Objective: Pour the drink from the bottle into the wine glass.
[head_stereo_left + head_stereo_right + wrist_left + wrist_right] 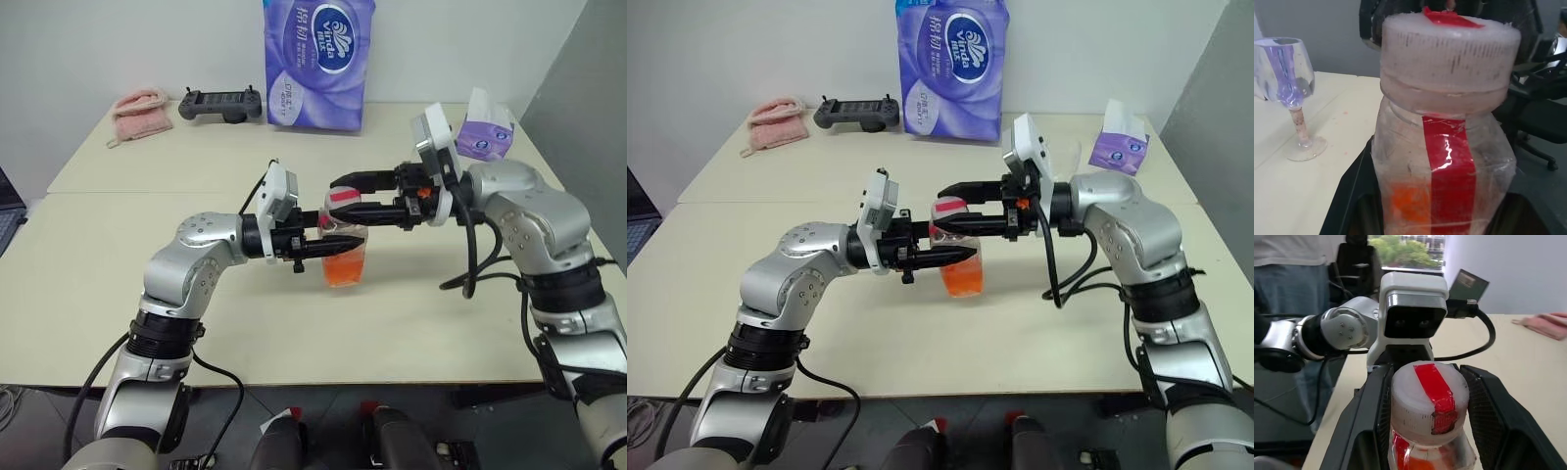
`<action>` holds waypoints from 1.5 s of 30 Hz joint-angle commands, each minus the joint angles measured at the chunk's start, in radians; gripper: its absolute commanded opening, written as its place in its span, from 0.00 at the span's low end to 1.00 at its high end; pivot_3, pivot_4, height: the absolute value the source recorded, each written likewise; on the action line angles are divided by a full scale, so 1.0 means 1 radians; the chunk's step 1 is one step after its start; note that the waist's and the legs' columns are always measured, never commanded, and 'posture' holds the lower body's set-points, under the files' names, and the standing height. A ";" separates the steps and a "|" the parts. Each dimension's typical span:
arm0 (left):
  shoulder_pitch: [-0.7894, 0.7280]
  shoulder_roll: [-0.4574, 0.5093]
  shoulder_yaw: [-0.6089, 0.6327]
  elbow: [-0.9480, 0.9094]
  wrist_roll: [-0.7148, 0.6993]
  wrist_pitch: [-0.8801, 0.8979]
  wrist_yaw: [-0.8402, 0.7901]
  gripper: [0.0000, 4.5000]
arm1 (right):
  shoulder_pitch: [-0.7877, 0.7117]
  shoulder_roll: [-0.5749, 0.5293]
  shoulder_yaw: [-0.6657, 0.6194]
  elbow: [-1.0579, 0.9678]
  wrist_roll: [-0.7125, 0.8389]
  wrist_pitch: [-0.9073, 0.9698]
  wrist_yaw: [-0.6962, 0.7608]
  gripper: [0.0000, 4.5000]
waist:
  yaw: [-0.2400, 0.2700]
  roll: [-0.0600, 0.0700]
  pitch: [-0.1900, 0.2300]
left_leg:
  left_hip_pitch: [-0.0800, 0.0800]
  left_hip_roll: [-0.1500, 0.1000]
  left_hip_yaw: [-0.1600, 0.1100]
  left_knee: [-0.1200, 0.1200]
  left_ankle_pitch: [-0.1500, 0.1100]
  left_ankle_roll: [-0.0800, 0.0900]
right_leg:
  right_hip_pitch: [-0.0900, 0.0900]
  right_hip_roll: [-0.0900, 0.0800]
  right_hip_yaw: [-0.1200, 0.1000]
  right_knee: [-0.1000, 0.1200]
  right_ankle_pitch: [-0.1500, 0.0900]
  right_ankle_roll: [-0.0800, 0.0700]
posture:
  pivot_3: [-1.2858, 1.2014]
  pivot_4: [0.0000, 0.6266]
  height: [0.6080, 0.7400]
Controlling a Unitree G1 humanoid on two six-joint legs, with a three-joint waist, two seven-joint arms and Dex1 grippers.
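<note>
Presently our left hand [328, 250] grips the bottle [345, 257] upright by its body, above the tabletop [118, 255]; our right hand [1422, 396], level from the opposite side, brackets the cap [1428, 396], grip uncertain; glass [1290, 98] stands apart.

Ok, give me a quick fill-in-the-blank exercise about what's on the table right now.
1. The left tool grips the ____ of the bottle.
2. The right tool has a finger on each side of the bottle's ____.
3. The drink is ____ in colour.
4. The cap carries a strip of ____ tape.

Missing words: body; cap; orange-red; red
</note>
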 commanded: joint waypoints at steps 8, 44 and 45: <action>0.002 -0.013 0.007 -0.015 -0.018 -0.038 -0.009 0.40 | 0.222 -0.171 -0.232 -0.351 0.091 0.224 -0.209 0.99 | 0.024 -0.001 0.001 | -0.001 -0.001 0.000 0.001 0.000 0.000 | -0.001 -0.004 0.001 0.000 0.000 0.000 | 0.52 0.24 1.00; -0.002 -0.024 -0.003 0.007 -0.005 -0.070 0.010 0.40 | 0.277 0.093 -0.143 -0.602 0.091 0.341 -0.714 0.41 | 0.002 -0.001 0.000 | -0.001 -0.001 0.000 0.001 0.000 0.000 | -0.001 0.000 0.001 0.001 0.000 0.000 | 0.52 0.24 1.00; -0.002 -0.021 -0.005 0.004 -0.007 -0.068 0.004 0.40 | 0.274 0.070 -0.133 -0.581 0.075 0.316 -0.671 0.41 | 0.002 -0.001 0.000 | -0.001 -0.001 0.000 0.001 0.000 0.000 | -0.001 0.000 0.001 0.001 0.000 0.000 | 0.52 0.24 1.00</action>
